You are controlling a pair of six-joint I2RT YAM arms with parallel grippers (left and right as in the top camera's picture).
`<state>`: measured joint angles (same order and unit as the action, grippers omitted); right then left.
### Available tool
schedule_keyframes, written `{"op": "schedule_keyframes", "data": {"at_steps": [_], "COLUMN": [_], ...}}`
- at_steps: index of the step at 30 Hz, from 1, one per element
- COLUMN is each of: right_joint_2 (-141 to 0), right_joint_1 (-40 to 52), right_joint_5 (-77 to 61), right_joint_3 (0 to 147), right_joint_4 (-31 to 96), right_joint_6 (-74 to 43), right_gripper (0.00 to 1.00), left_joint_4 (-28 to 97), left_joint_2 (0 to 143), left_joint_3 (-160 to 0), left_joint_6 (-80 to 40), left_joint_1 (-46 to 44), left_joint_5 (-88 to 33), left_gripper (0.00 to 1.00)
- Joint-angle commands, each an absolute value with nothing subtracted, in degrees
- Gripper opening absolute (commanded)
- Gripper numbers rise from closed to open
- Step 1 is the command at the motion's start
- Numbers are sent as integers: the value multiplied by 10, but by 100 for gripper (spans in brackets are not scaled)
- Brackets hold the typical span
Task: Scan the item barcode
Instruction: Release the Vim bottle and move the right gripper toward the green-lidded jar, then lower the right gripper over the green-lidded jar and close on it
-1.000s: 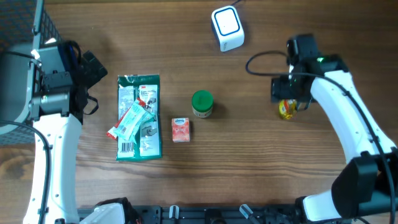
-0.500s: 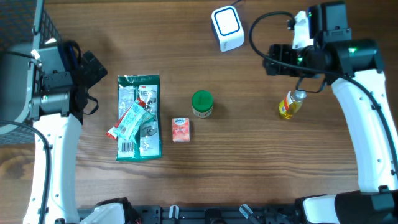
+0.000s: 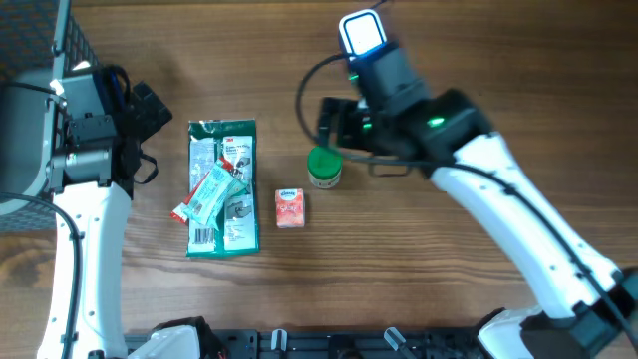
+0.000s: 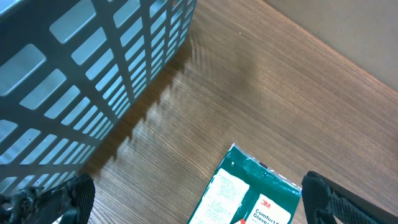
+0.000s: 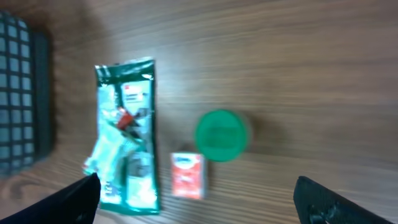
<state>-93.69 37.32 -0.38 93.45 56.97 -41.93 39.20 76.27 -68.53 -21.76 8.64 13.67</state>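
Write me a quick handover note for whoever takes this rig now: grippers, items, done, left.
Left gripper: open, empty, beside the basket.
Right gripper: open, empty, above the green-lidded jar.
Items: jar, red tissue box, green glove packet with a small sachet on it, all on the table; scanner at the far edge.
Done: nothing held or at the scanner.
Left: grasp an item, likely the jar, and show its barcode to the scanner.
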Motion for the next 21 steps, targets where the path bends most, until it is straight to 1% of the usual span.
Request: {"op": "schedule_keyframes", "data": {"at_steps": [1, 11, 21], "right_joint_2": [-988, -1101, -1147], "right_joint_1": [410, 420, 420], "right_joint_5": [32, 57, 80], "right_joint_3": [929, 929, 928], "right_joint_4": [542, 539, 549], "right_joint_6": [-532, -620, -679], "right_gripper": [100, 100, 99], "left_joint_4": [390, 390, 390], "left_joint_2": [762, 762, 762], "left_joint_3": [-687, -687, -687], "left_joint_6": [-213, -213, -213], "left_joint_1": [89, 89, 89], "left_joint_5": [140, 140, 140], "left_gripper": [100, 100, 100]}}
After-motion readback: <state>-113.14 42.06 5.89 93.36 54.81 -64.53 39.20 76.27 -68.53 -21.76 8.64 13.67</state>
